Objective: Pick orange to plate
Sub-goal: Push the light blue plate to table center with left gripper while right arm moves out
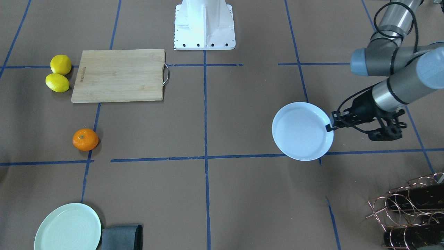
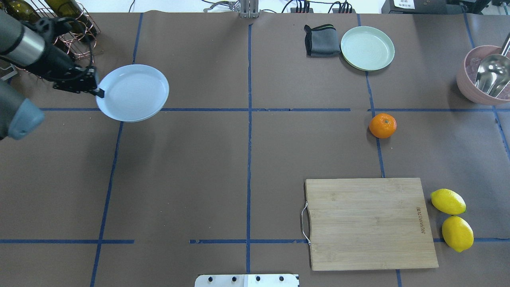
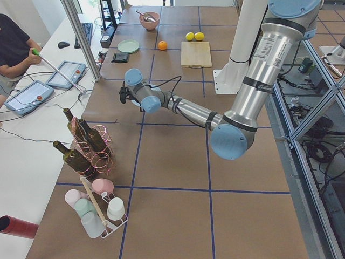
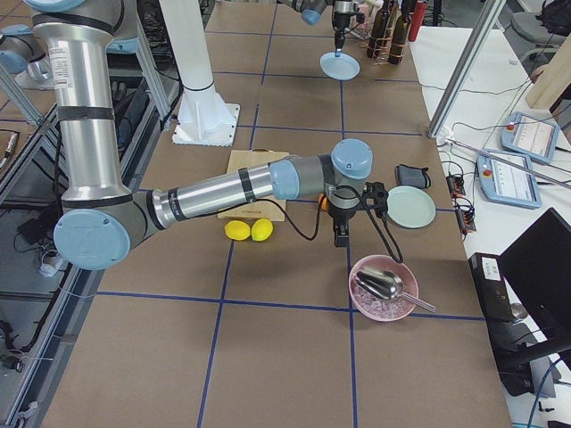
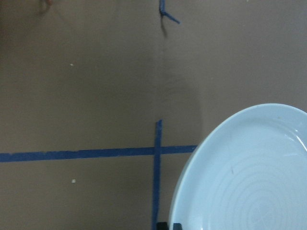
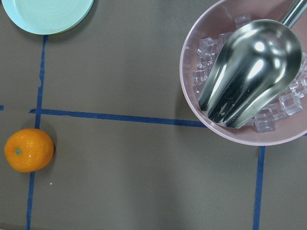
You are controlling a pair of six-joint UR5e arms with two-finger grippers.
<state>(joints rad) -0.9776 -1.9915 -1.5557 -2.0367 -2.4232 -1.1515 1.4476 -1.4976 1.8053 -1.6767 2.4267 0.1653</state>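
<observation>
The orange (image 2: 382,125) lies on the brown table on my right side, seen also in the front view (image 1: 85,139) and at the lower left of the right wrist view (image 6: 29,150). The pale bluish-white plate (image 2: 133,93) is far off on the left side, held by its rim in my left gripper (image 2: 97,92), which is shut on it. The plate (image 1: 301,132) is well off the table and fills the lower right of the left wrist view (image 5: 249,177). My right gripper (image 4: 342,234) shows only in the right side view, near the orange; I cannot tell its state.
A mint-green plate (image 2: 367,48) and a folded grey cloth (image 2: 320,40) lie beyond the orange. A pink bowl (image 2: 464,81) of ice with a metal scoop is at the far right. A wooden cutting board (image 2: 368,223) and two lemons (image 2: 448,201) lie nearer. A bottle rack (image 2: 67,24) stands behind the left gripper.
</observation>
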